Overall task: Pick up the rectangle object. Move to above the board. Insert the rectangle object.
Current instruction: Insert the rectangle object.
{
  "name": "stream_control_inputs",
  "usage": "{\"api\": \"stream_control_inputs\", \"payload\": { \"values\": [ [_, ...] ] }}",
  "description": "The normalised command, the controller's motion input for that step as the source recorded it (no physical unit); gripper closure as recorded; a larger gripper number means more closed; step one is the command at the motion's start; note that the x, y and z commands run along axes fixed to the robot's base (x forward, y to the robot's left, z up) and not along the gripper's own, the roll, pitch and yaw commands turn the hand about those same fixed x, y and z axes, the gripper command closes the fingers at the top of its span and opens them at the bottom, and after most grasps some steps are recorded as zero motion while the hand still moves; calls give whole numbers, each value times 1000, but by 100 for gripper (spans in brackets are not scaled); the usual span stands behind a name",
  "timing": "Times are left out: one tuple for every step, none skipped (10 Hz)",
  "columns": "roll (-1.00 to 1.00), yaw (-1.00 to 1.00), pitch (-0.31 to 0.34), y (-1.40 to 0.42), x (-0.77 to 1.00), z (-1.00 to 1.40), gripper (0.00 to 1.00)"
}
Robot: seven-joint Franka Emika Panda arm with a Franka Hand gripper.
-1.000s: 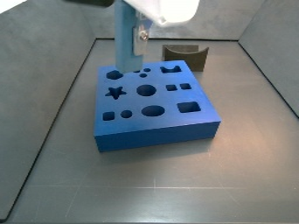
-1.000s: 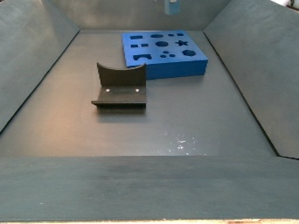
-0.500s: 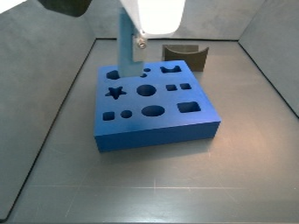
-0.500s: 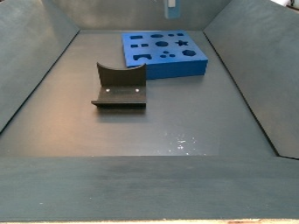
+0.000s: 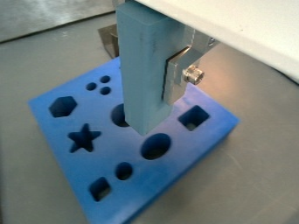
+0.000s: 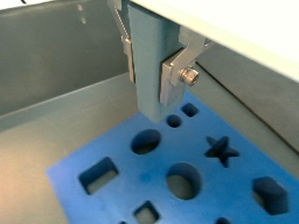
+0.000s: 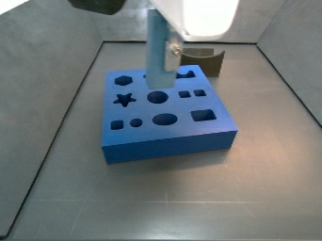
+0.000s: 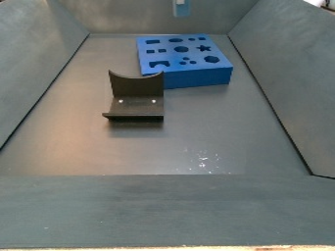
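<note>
My gripper [image 5: 155,74] is shut on the rectangle object [image 5: 149,70], a tall slim teal bar held upright. It shows in both wrist views, with silver fingers [image 6: 176,74] clamped on its sides. The bar [image 7: 158,47] hangs well above the board [image 7: 164,115], a thick bright-blue block with dark star, circle, square and oval holes. Its lower end is over the front middle of the board, near an oval hole. In a side view only the bar's tip [image 8: 181,8] shows above the board [image 8: 182,59].
The fixture [image 8: 133,98], a dark L-shaped bracket on a base plate, stands on the grey floor beside the board; it also shows behind the board in a side view [image 7: 201,58]. Grey walls [image 8: 33,69] enclose the bin.
My gripper has carried the bar sideways over the board, to the right along its front part. The board and fixture have not moved.
</note>
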Motion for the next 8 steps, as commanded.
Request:
{"api": "stream_control_inputs", "payload": {
  "values": [
    [-31, -186, -83, -243, 883, -189, 100],
    [0, 0, 0, 0, 17, 0, 100],
    [-283, -166, 0, 94, 660, 0, 100],
    [-477, -257, 0, 169, 949, 97, 100],
    [-423, -240, 6, 146, 983, 100, 100],
    [-234, -180, 200, 131, 546, 94, 100],
    [0, 0, 0, 0, 63, -17, 100],
    [-34, -763, -97, 63, 371, -189, 100]
  ]
}}
